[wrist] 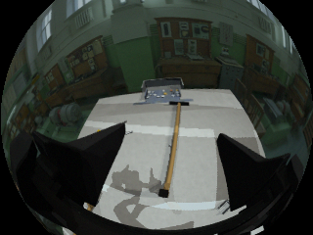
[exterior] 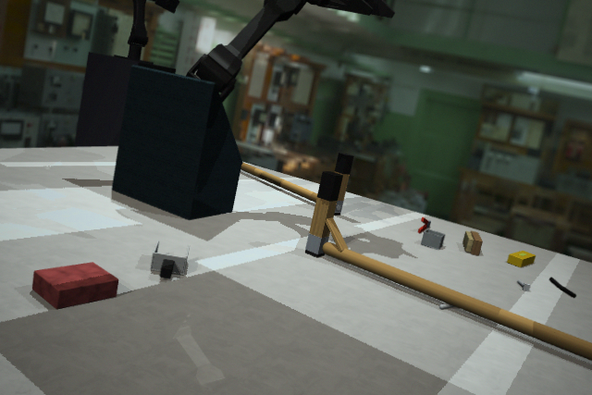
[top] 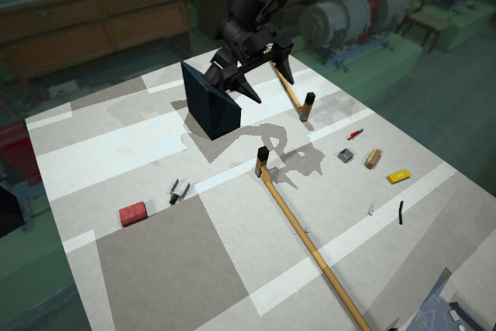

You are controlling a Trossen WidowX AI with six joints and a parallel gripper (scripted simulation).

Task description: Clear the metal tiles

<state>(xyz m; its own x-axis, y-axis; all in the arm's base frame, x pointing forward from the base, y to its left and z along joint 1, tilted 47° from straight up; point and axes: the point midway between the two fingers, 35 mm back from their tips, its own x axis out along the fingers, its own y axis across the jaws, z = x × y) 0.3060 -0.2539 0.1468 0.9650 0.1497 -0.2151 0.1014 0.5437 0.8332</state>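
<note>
The long scraper [top: 288, 215] [exterior: 411, 280] [wrist: 175, 142] lies on the table with its wooden shaft toward the steel plate [top: 424, 315] and its black-topped upright grip standing at the near end. Its dark blade is beside the plate's near edge in the wrist view. Several small metal tiles [top: 453, 315] [wrist: 162, 95] show at the plate and the catch box [wrist: 162, 80]; at this distance I cannot tell which lie on the plate. My gripper [top: 276, 92] [exterior: 383, 0] [wrist: 174, 133] is open and empty, high above the table near the arm's base, away from the scraper's grip.
A second wooden-shafted tool [top: 288, 87] [exterior: 287, 185] lies beyond the dark pedestal [top: 211, 107] [exterior: 162, 141]. A red block [top: 133, 214] [exterior: 71, 283] and a grey bracket [top: 179, 187] lie on one side. A yellow block [top: 398, 176], a wooden block [top: 372, 158] and small tools lie on the other.
</note>
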